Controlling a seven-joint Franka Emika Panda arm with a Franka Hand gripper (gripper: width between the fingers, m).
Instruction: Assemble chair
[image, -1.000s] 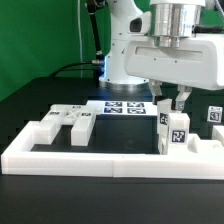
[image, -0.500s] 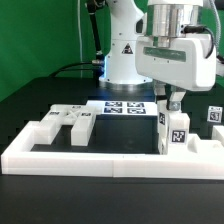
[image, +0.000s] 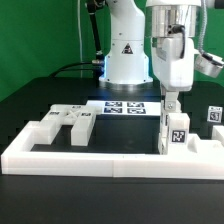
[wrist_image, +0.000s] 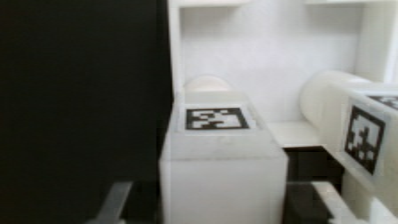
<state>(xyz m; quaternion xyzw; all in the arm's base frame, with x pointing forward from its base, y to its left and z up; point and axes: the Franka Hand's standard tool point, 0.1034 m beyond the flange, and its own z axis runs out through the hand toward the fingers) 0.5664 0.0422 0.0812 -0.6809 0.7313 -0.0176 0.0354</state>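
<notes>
Robot gripper (image: 171, 103) closed on upright tagged chair part (image: 175, 133); other white parts (image: 68, 124) lie inside the rail (image: 100, 160).

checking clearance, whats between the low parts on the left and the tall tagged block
Bare black table, as the exterior view shows. The low parts and the tall block stand apart, with only the marker board farther back.

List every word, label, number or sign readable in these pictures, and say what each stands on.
No readable words or numbers.
Black triangle sign on the robot base: symbol too small to read.
Black-and-white square tags on the chair part, the marker board and the left parts: patterns, no text.
</notes>
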